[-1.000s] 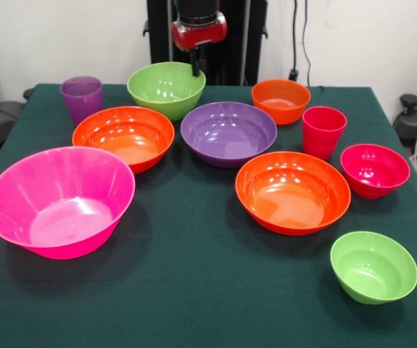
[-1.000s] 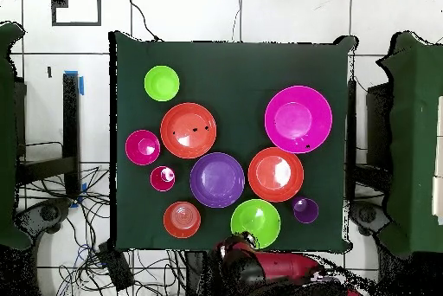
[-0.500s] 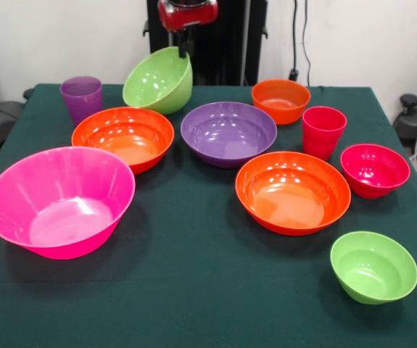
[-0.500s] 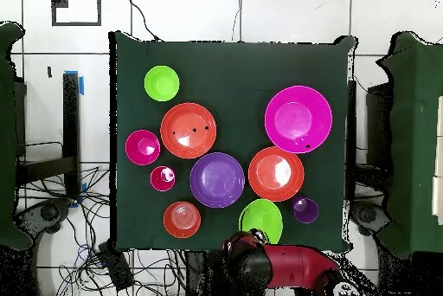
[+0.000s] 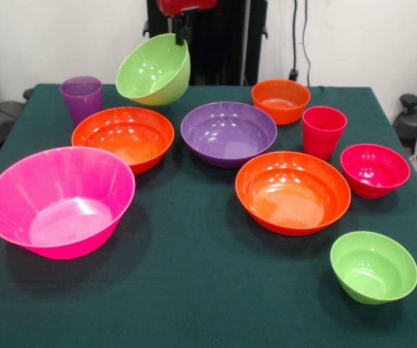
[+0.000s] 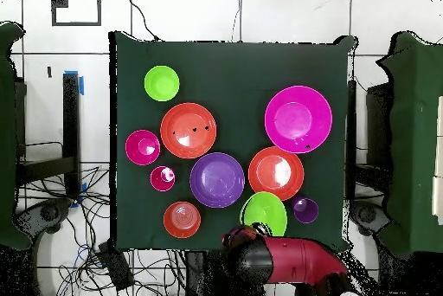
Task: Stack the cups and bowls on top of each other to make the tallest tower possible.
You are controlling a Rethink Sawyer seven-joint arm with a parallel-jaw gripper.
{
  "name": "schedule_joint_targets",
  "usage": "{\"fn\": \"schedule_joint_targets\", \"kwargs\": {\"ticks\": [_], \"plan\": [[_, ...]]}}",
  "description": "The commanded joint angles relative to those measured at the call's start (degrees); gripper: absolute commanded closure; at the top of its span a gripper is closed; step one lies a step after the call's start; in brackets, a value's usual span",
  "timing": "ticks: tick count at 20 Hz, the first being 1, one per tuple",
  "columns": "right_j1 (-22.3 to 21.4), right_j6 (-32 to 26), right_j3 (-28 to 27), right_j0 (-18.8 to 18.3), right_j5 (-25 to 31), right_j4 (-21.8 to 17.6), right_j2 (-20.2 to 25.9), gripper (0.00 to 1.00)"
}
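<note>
I see the gripper (image 5: pixel 185 30) clamped on the rim of a lime green bowl (image 5: pixel 154 70), holding it tilted clear of the table (image 5: pixel 193 290), above the gap between the purple cup (image 5: pixel 82 97) and the purple bowl (image 5: pixel 228 133). The other bowls and the red-pink cup (image 5: pixel 323 131) sit apart on the green cloth, nothing stacked. I can read no labels or writing on anything.
</note>
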Motion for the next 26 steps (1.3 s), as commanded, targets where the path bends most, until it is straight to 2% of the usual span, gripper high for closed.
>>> {"fn": "schedule_joint_targets", "kwargs": {"ticks": [1, 5, 12, 20, 26], "plan": [[-3.55, 0.63, -2.77, 0.48, 7.95, 3.64, 7.71, 1.0], [-4.12, 0.76, -2.99, 0.53, 8.87, 3.76, 8.22, 1.0], [-7.27, -0.18, -4.69, 0.7, 14.49, 6.4, 9.77, 1.0], [-9.56, -0.59, -6.02, 0.47, 16.44, 7.05, 10.89, 1.0], [-9.82, -0.04, -8.3, 1.99, 19.33, 5.8, 10.55, 1.0]]}}
